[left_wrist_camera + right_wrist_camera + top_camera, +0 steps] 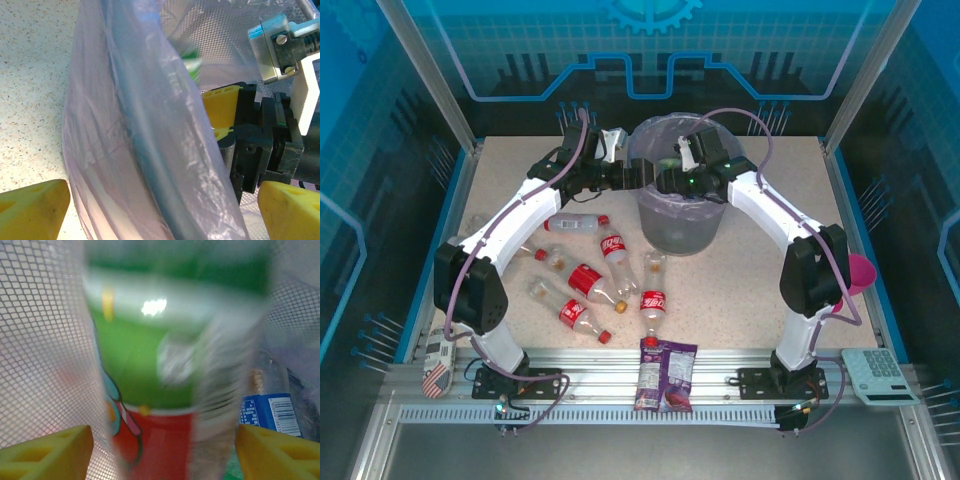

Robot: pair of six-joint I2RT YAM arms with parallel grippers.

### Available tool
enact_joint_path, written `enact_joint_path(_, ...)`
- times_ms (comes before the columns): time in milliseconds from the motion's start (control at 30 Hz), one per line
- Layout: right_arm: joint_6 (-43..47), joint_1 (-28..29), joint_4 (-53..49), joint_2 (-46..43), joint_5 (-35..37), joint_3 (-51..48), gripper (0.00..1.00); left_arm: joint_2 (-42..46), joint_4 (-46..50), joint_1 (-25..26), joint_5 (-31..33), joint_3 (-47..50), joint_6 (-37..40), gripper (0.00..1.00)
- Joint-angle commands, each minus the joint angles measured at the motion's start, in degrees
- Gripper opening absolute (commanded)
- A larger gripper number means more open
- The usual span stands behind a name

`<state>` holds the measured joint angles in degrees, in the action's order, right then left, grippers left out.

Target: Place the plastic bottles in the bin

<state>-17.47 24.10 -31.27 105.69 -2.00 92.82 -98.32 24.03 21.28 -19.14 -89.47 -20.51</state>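
Hanging over the bin (682, 232), my right claw (162, 452) is wide, a blurry green bottle (165, 365) between its fingers (50, 450). My left claw (160, 215) is wide too, straddling the bin's rim. More bottles (588, 282) lie on the table (750, 300).

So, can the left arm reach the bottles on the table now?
Probably yes: the bottles lie uncovered near it, though the left gripper straddles the rim of the bin and must first lift clear.

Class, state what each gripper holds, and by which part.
Nothing, seemingly: left fingers straddle the bin wall; the green-labelled bottle between the right fingers is blurred, apparently dropping free.
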Motion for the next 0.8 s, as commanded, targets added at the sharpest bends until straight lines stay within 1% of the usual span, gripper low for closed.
enact_joint_path(0,0.5,0.5,-0.9,0.4,-0.4,-0.1,0.79,-1.4,4.0,0.4,1.7,0.3,2.2,0.97)
enact_joint_path(367,2.0,0.4,-3.4,-1.9,0.4,2.6,0.87,-1.3,4.1,0.4,1.7,0.2,2.3,0.97)
enact_joint_path(767,4.7,0.2,-8.3,-11.1,2.3,7.1,0.94,-0.9,4.2,0.4,1.8,0.0,2.4,0.97)
